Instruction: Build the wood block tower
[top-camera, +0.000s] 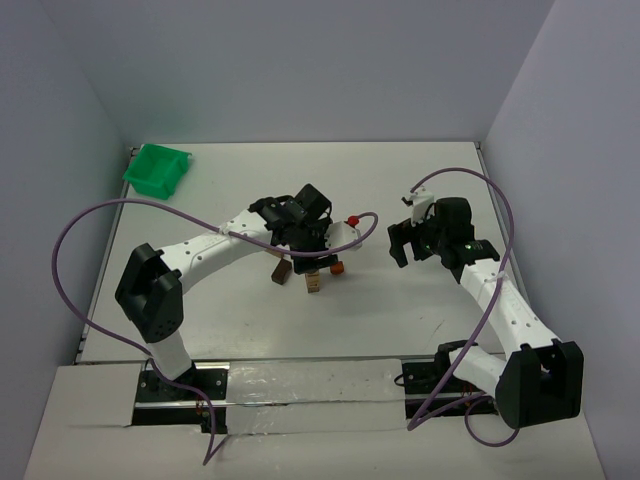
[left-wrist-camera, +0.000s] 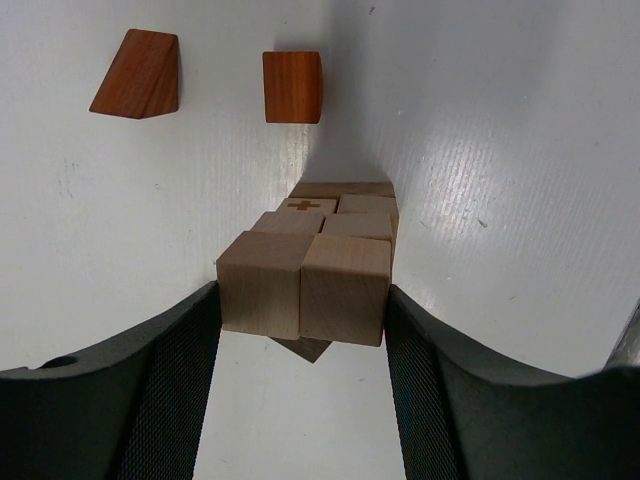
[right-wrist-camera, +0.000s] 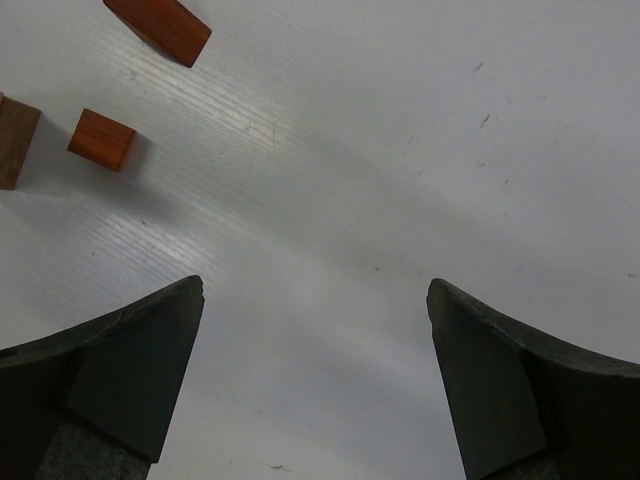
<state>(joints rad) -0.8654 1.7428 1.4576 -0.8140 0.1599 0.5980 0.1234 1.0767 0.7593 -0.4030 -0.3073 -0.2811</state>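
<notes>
My left gripper (left-wrist-camera: 303, 305) is shut on two light tan wood blocks (left-wrist-camera: 303, 288) set side by side, one finger pressed against each outer face. Behind them more tan blocks (left-wrist-camera: 330, 215) line up as the tower, one marked with a cross. A dark brown corner (left-wrist-camera: 305, 348) pokes out below the held pair. A reddish-brown wedge (left-wrist-camera: 138, 75) and a reddish block (left-wrist-camera: 292, 87) lie apart on the table. From above, the left gripper (top-camera: 308, 252) hangs over the cluster of blocks (top-camera: 314, 283). To their right, my right gripper (top-camera: 403, 247) is open and holds nothing.
A green plastic bin (top-camera: 157, 168) stands at the table's far left corner. In the right wrist view, a reddish block (right-wrist-camera: 158, 27), a small orange-red cube (right-wrist-camera: 101, 139) and a brown block (right-wrist-camera: 15, 140) lie left of the open right gripper (right-wrist-camera: 315, 300). Purple cables loop over both arms.
</notes>
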